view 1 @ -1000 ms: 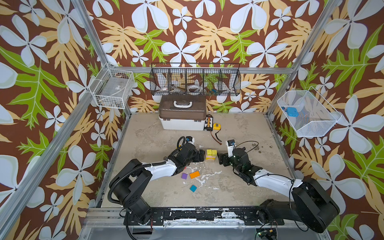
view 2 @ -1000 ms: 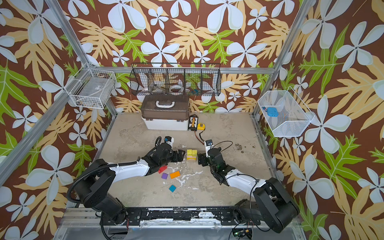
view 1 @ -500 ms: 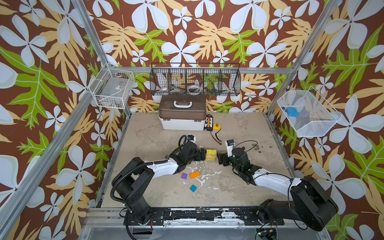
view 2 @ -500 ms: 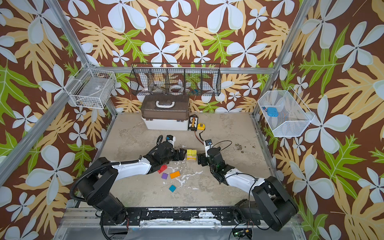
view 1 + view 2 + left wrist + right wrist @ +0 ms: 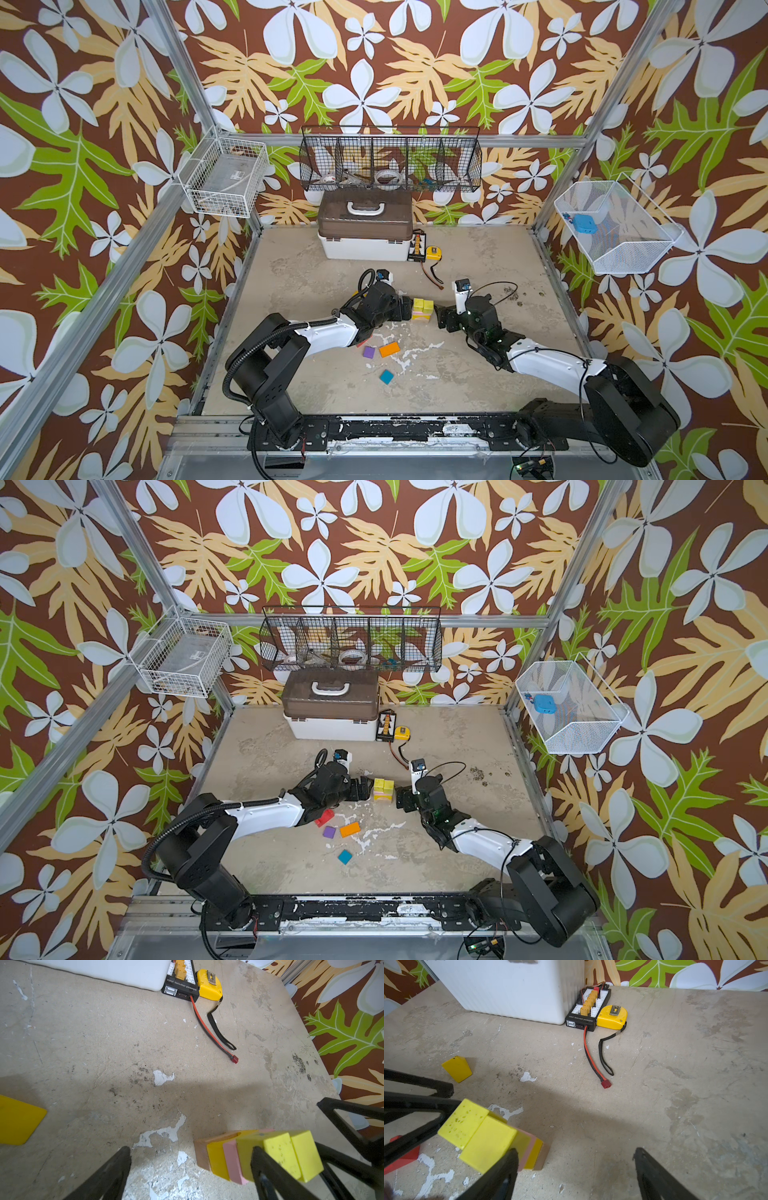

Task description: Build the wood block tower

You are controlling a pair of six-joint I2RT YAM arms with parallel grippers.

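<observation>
While the tower [image 5: 423, 309] stands only a few layers high near the middle of the bench [image 5: 316, 286], I read its make-up from the wrist views. A plain wood block lies at the base, with yellow and pink slabs above it and two bright yellow cubes side by side on top. The left jaws sit just beside it on its left, spread wide and holding nothing. The right jaws sit just beside it on its right, also spread wide and empty. I cannot tell whether either set touches the stack. Nearer the front edge lie loose blocks: a purple block [image 5: 368, 352] next to an orange block [image 5: 389, 349], and a teal block [image 5: 386, 376] closer to me still. In a top view a red block [image 5: 324, 818] peeks out from under the left arm. In the right wrist view a yellow wedge block [image 5: 457, 1068] rests on the bench apart from the tower. Toward the back, a yellow tape measure [image 5: 433, 252] touches a black charging board [image 5: 417, 249], which sits against a white box [image 5: 365, 245] with a brown lid.
</observation>
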